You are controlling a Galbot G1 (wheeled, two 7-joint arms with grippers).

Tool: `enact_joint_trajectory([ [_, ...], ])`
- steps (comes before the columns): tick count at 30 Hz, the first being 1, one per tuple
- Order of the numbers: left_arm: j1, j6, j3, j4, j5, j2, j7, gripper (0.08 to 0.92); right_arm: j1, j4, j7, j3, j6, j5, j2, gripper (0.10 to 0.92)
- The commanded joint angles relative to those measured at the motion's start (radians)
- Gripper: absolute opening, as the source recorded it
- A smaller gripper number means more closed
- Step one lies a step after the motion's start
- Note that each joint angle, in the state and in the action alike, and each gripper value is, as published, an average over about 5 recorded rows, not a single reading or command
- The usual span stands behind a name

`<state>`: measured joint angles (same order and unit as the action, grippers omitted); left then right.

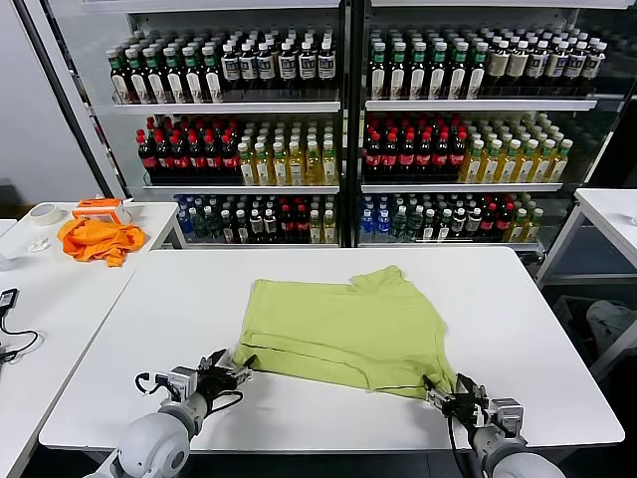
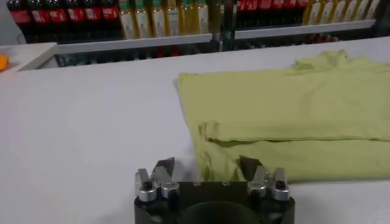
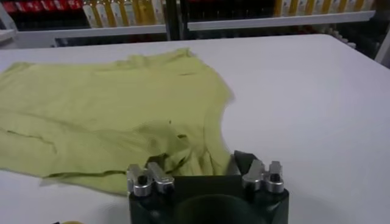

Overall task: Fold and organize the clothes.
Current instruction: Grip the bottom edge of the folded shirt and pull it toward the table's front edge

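Observation:
The light yellow-green T-shirt (image 1: 348, 324) lies flat on the white table (image 1: 179, 299), with its near hem folded up into a band. No printed graphic shows. My left gripper (image 1: 234, 370) is open at the shirt's near left corner, and in the left wrist view (image 2: 207, 167) its fingers straddle that corner of the shirt (image 2: 292, 103). My right gripper (image 1: 443, 390) is open at the near right corner. In the right wrist view (image 3: 198, 164) bunched cloth of the shirt (image 3: 109, 103) lies between its fingers.
An orange cloth (image 1: 98, 239), an orange-and-white object and a tape roll (image 1: 45, 212) lie on the side table at the left. A cable (image 1: 12, 329) lies nearer on it. Shelves of bottles (image 1: 338, 139) stand behind. Another white table (image 1: 612, 214) is at the right.

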<state>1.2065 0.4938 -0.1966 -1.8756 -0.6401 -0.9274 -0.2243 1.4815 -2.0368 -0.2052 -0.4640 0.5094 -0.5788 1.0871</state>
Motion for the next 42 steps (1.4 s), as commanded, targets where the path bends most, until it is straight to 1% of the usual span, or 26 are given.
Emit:
enact_joint_trajectory([
  [1, 0.020, 0.034, 0.008, -0.002, 0.031, -0.007, -0.002, 0.533, 0.005, 0.016, 0.005, 0.008, -0.004, 0.006, 0.006, 0.490],
  [6, 0.029, 0.032, 0.003, -0.008, 0.035, -0.012, 0.014, 0.394, 0.004, 0.020, 0.014, 0.002, -0.010, 0.011, 0.010, 0.351],
  [9, 0.054, 0.027, -0.007, -0.034, 0.036, -0.012, 0.014, 0.308, 0.023, -0.005, 0.016, -0.010, -0.009, 0.012, 0.006, 0.265],
  [11, 0.092, 0.012, -0.021, -0.071, 0.039, 0.000, 0.012, 0.247, 0.051, -0.037, 0.020, -0.022, -0.009, 0.014, -0.003, 0.205],
  [13, 0.154, -0.003, -0.047, -0.124, 0.041, 0.022, 0.011, 0.186, 0.090, -0.078, 0.027, -0.040, -0.012, 0.020, -0.019, 0.158],
  [16, 0.268, -0.011, -0.104, -0.207, 0.040, 0.053, 0.012, 0.112, 0.156, -0.140, 0.032, -0.067, -0.016, 0.026, -0.039, 0.132],
  [19, 0.341, -0.019, -0.141, -0.252, 0.040, 0.065, 0.018, 0.081, 0.221, -0.185, 0.031, -0.072, -0.020, 0.038, -0.044, 0.132],
  [24, 0.394, -0.029, -0.149, -0.283, 0.069, 0.051, 0.017, 0.081, 0.310, -0.201, 0.033, -0.049, -0.053, 0.127, -0.040, 0.132],
  [30, 0.469, -0.039, -0.181, -0.321, 0.095, 0.049, 0.013, 0.081, 0.337, -0.219, 0.037, -0.067, -0.083, 0.187, -0.036, 0.132],
  [34, 0.482, -0.031, -0.195, -0.328, 0.113, 0.055, 0.009, 0.083, 0.335, -0.229, 0.031, -0.063, -0.075, 0.225, -0.027, 0.141],
  [36, 0.481, -0.031, -0.215, -0.360, 0.076, 0.064, 0.014, 0.096, 0.341, -0.264, 0.025, -0.075, -0.060, 0.222, -0.025, 0.176],
  [39, 0.469, -0.032, -0.257, -0.437, 0.010, 0.084, 0.017, 0.160, 0.350, -0.376, -0.011, -0.096, 0.000, 0.200, -0.039, 0.258],
  [42, 0.428, -0.038, -0.302, -0.482, -0.018, 0.113, 0.017, 0.246, 0.295, -0.469, -0.050, -0.144, 0.058, 0.100, -0.088, 0.345],
])
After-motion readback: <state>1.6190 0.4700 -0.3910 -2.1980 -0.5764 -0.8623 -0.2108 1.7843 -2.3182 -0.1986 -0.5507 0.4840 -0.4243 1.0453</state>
